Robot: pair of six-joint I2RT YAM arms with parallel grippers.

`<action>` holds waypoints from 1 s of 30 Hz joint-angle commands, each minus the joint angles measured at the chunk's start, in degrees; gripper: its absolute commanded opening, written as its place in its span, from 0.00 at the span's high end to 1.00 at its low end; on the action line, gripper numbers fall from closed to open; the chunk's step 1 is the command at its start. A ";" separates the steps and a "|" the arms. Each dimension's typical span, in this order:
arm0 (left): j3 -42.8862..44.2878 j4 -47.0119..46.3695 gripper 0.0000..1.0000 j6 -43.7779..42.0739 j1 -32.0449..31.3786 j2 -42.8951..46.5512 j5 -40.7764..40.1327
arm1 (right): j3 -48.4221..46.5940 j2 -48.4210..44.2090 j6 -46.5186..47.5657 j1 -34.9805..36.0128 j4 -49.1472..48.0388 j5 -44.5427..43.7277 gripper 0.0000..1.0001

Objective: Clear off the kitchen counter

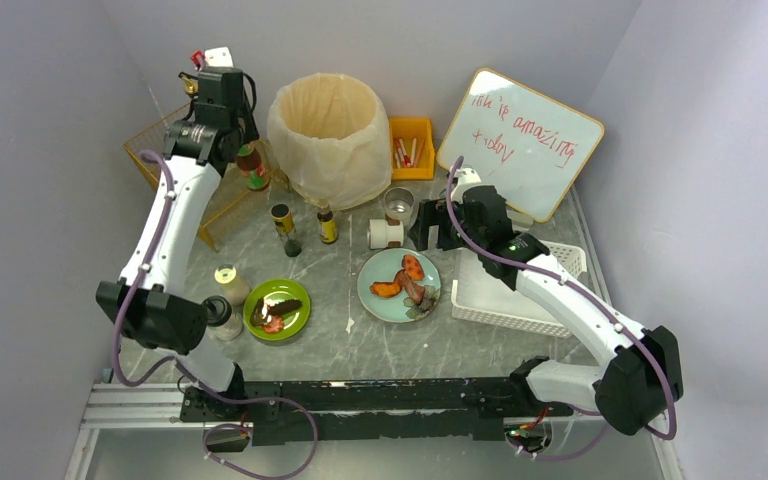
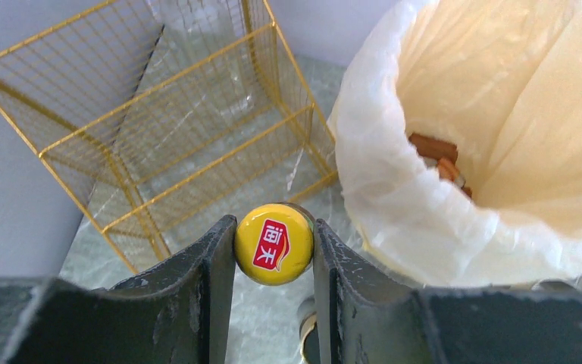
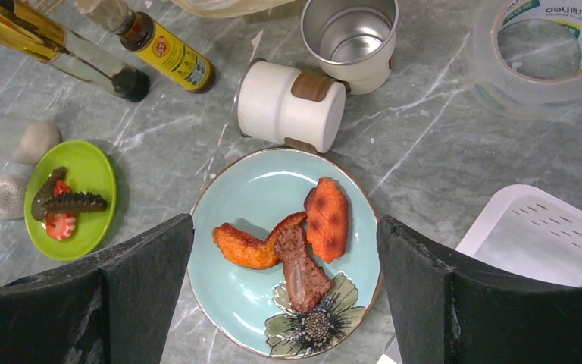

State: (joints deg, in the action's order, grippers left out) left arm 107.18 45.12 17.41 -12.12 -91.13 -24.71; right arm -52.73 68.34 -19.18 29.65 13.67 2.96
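The grey marble-look kitchen counter (image 1: 360,345) holds several items. My left gripper (image 1: 243,143) is at the far left, shut on the yellow cap (image 2: 274,243) of a brown sauce bottle (image 1: 254,170). It holds the bottle upright between the gold wire rack (image 2: 159,129) and the lined bin (image 2: 455,152). My right gripper (image 3: 284,227) is open and empty, hovering over a blue flowered plate (image 3: 242,296) with fried food pieces (image 3: 326,216). The plate also shows in the top view (image 1: 399,285).
A green plate (image 1: 277,308) with food, two shakers (image 1: 228,282), two bottles (image 1: 286,228), an upright white cup, a white cup on its side (image 3: 288,106) and a tape roll (image 3: 542,57) sit on the counter. A white basket (image 1: 520,295), a whiteboard (image 1: 520,140) and a yellow box (image 1: 412,148) stand right and back.
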 commanded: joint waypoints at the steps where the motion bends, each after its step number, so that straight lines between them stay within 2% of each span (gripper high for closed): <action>1: 8.99 -9.18 0.95 -2.51 1.97 -2.90 1.15 | -0.09 -1.80 1.13 -0.28 -1.17 -1.24 0.06; 15: 22.07 -13.49 0.95 -4.62 7.55 -13.61 3.64 | 0.08 -1.71 0.63 -0.27 -1.36 -0.93 0.06; 30: 23.05 -17.55 0.95 -6.03 11.48 -18.18 6.00 | -0.07 -0.63 0.55 -0.27 -1.45 -1.13 0.06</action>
State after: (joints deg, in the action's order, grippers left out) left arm 126.28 37.08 13.10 -1.28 -110.37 -19.33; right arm -52.73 68.14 -18.96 29.65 13.67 2.79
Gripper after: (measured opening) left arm 0.414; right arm 0.938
